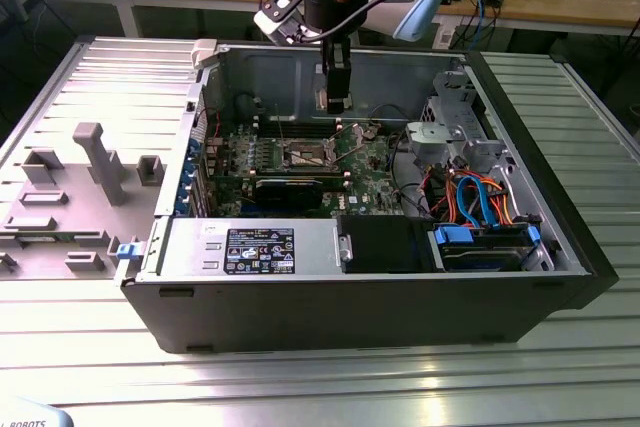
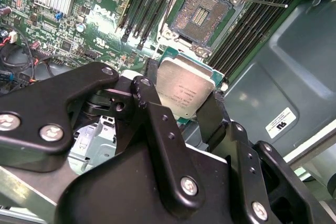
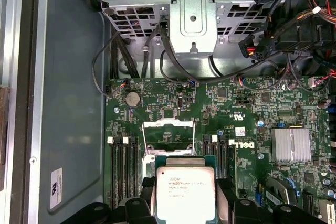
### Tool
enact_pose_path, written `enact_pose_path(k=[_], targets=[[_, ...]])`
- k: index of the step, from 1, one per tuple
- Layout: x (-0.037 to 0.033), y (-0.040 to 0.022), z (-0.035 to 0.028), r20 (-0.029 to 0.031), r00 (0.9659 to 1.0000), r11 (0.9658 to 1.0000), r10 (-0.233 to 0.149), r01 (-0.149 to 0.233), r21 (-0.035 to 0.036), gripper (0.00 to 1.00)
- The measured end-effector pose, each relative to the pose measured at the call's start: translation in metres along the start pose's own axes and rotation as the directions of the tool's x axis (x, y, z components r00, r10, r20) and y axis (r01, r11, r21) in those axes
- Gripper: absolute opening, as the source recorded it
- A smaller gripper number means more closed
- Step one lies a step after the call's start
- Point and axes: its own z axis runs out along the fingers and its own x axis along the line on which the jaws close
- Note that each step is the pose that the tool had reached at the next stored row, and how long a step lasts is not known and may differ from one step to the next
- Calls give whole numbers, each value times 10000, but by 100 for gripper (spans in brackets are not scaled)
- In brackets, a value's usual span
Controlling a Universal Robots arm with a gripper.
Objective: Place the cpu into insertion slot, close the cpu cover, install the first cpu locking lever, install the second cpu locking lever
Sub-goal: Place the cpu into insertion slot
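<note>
In the exterior view, an open computer case (image 1: 350, 287) lies on its side in the middle of the ribbed metal counter (image 1: 300, 377). The gripper (image 1: 337, 105) hangs inside it above the green motherboard (image 1: 370, 172), near the case's far wall and just beyond the insertion slot (image 1: 305, 157). In the second wrist view, the gripper (image 2: 178, 98) is clenched on the cpu (image 2: 185, 90). Its black fingers (image 2: 149, 98) press two opposite edges, so the silver-grey lid faces the camera. The cpu is held clear of the board, short of the insertion slot (image 2: 205, 11), whose dark centre lies uncovered between the memory slots (image 2: 144, 3). In the first wrist view, the cpu (image 3: 185, 192) sits between the fingers (image 3: 227, 195), with the insertion slot (image 3: 169, 142) just past it. A silver frame around the slot may be the cpu cover, but I cannot tell. I judge the cpu to be light, thin and stiff, with a smooth lid that could slip. Its underside and the socket contacts are delicate, so the edges are the place to hold it, kept level.
</note>
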Motion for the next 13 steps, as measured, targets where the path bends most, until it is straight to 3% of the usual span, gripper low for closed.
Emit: enact_pose_path(k=[7, 13], targets=[[0, -3, 12, -9, 10000, 10000, -67, 67, 50, 54], [1, -64, 92, -43, 9993, 9993, -359, 360, 65, 54]])
